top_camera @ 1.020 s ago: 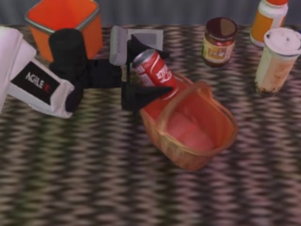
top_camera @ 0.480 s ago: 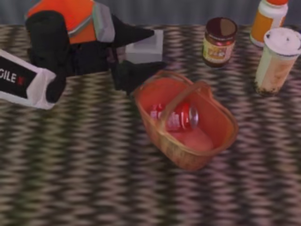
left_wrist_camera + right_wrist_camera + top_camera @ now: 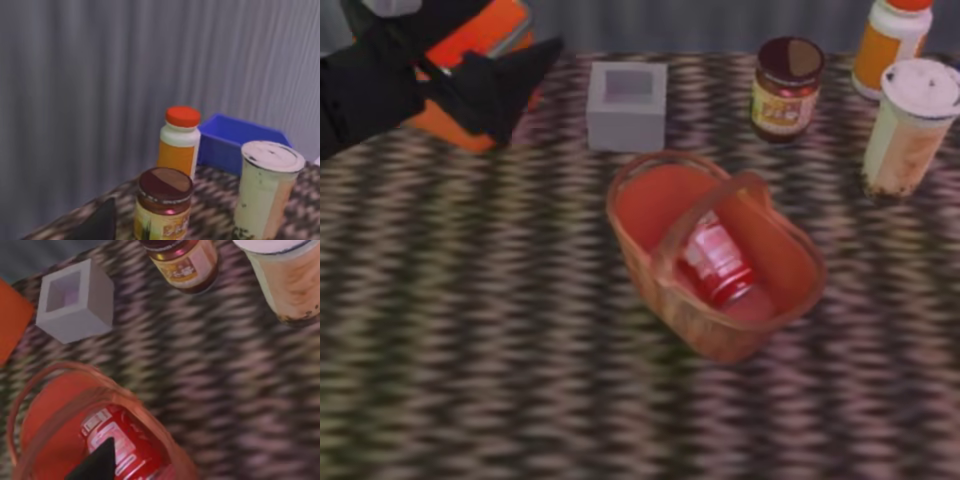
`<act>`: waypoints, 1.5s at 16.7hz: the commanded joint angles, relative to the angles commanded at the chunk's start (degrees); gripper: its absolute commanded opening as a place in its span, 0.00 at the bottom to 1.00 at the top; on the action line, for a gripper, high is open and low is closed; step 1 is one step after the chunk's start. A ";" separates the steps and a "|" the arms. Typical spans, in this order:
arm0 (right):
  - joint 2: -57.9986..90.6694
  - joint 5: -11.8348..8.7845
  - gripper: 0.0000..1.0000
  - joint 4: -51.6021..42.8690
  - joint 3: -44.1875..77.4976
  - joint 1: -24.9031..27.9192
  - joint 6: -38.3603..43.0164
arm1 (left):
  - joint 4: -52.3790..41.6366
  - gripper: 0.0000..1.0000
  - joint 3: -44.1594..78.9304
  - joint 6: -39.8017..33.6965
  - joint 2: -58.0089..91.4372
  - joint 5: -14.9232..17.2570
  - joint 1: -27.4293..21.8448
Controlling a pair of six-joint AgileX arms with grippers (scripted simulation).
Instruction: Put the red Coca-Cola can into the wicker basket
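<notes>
The red Coca-Cola can (image 3: pixel 718 262) lies on its side inside the wicker basket (image 3: pixel 720 342), under the arched handle; it also shows in the right wrist view as the can (image 3: pixel 116 446) within the basket's rim (image 3: pixel 30 390). My left gripper (image 3: pixel 525 90) hovers at the back left over the orange bin, open and holding nothing, well clear of the basket. My right gripper is out of the top view. Its wrist view shows one dark fingertip (image 3: pixel 100 462) above the can, with the jaws spread wide.
An orange bin (image 3: pixel 505 28) stands at the back left and a grey hollow box (image 3: pixel 628 105) behind the basket. A brown-lidded jar (image 3: pixel 786 88), an orange bottle (image 3: pixel 892 40) and a pale cup (image 3: pixel 912 125) crowd the back right. A blue bin (image 3: pixel 235 142) sits behind them.
The left gripper let go of the can, which fell into the basket and rolled to rest under the handle. The left arm has pulled back to the rear left.
</notes>
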 joint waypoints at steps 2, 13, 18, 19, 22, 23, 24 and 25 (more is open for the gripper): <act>11.34 0.10 1.00 -7.57 11.24 2.98 7.16 | -5.60 1.00 -6.00 -0.45 -11.67 -6.09 1.69; 67.71 0.71 1.00 -44.48 68.19 17.23 42.79 | -31.92 1.00 -37.25 1.83 -71.57 -35.99 8.84; 81.10 0.76 1.00 -53.07 81.38 20.58 51.32 | -37.15 1.00 -44.50 3.60 -83.53 -43.34 10.15; 82.18 0.75 1.00 -53.76 82.43 20.85 52.02 | -37.54 1.00 -45.09 3.78 -84.40 -43.95 10.24; 82.70 0.75 1.00 -54.10 82.94 20.99 52.35 | -37.75 1.00 -45.39 3.88 -84.85 -44.27 10.29; 82.70 0.75 1.00 -54.10 82.94 20.99 52.35 | -37.75 1.00 -45.39 3.88 -84.85 -44.27 10.29; 82.70 0.75 1.00 -54.10 82.94 20.99 52.35 | -37.75 1.00 -45.39 3.88 -84.85 -44.27 10.29; 82.66 0.74 1.00 -53.97 82.81 20.69 52.28 | -37.75 1.00 -45.39 3.88 -84.85 -44.27 10.29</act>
